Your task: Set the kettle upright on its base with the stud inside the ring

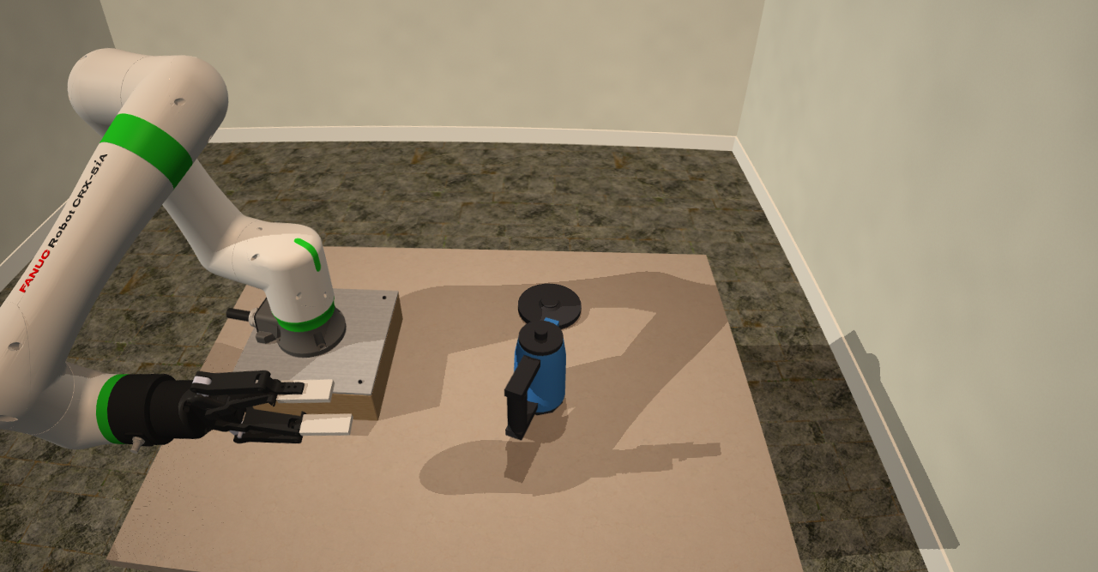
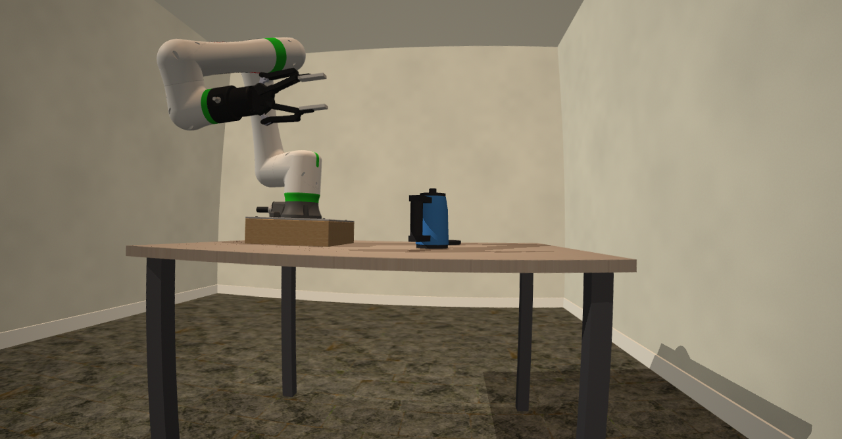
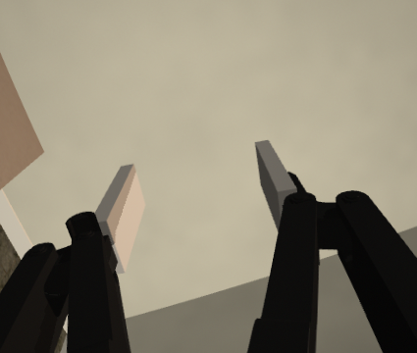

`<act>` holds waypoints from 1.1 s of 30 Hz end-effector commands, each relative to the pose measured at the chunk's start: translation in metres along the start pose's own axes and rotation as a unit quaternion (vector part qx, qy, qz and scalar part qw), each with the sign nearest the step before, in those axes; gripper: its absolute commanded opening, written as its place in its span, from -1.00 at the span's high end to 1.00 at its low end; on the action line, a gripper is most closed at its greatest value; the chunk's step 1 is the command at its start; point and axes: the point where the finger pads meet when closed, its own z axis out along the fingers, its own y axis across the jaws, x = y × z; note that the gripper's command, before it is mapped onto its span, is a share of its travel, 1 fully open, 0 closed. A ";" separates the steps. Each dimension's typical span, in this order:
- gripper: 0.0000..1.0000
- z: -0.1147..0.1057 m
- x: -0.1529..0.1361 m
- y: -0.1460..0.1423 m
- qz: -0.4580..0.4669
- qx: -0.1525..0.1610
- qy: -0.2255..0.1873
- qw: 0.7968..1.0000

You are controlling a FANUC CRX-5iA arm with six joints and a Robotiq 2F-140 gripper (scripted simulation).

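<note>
The blue kettle (image 1: 541, 373) with a black lid and black handle stands upright on the table, near its middle; it also shows in the exterior view (image 2: 431, 219). The black round base (image 1: 549, 304) with a small stud lies flat on the table just behind the kettle, touching or nearly touching it. My gripper (image 1: 328, 406) (image 2: 320, 91) hangs high above the table's left side, far from the kettle, pointing sideways. Its fingers stand partly apart with nothing between them, as the wrist view (image 3: 198, 192) shows against the bare wall.
The arm's wooden mounting block (image 1: 337, 353) sits at the table's left, under the gripper. The wall stands close on the right side of the table (image 1: 461, 415).
</note>
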 end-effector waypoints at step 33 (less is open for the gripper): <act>0.06 0.123 -0.201 0.058 -0.169 -0.001 -0.247 0.954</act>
